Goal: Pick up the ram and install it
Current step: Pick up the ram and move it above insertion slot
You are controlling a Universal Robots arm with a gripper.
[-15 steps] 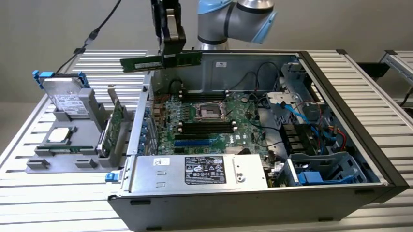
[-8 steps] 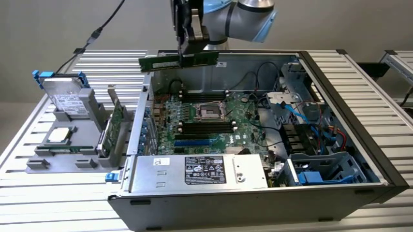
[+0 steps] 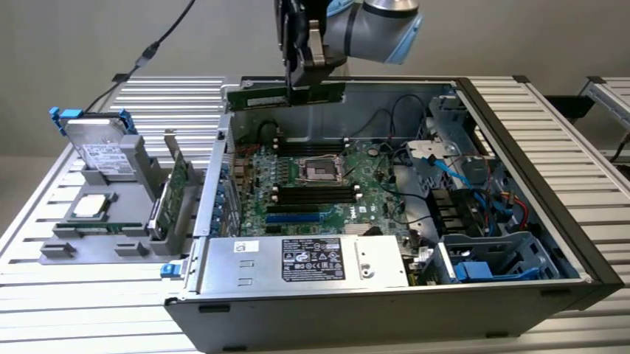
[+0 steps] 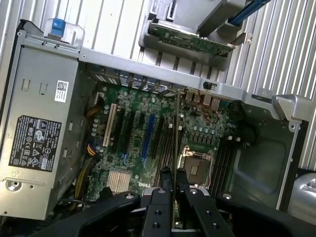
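My tool (image 3: pixel 302 88) pinches the ram (image 3: pixel 258 98), held level in mid-air. Directly beneath it, the open case (image 3: pixel 344 324) holds the motherboard (image 3: pixel 315 184) and power supply (image 3: pixel 305 262).

You are seeing open room above the motherboard (image 3: pixel 369 193), where the gripper (image 3: pixel 300 87), clamped on the ram (image 3: pixel 288 96), is hanging by the case's far wall (image 3: pixel 394 92). The power supply (image 3: pixel 305 262) is blocking the case's near edge, and the drive cage (image 3: pixel 497 254) and loose cables (image 3: pixel 461 171) are crowding the side at the exterior view's right. The case's side wall (image 3: pixel 212 184) is fencing the exterior view's left.
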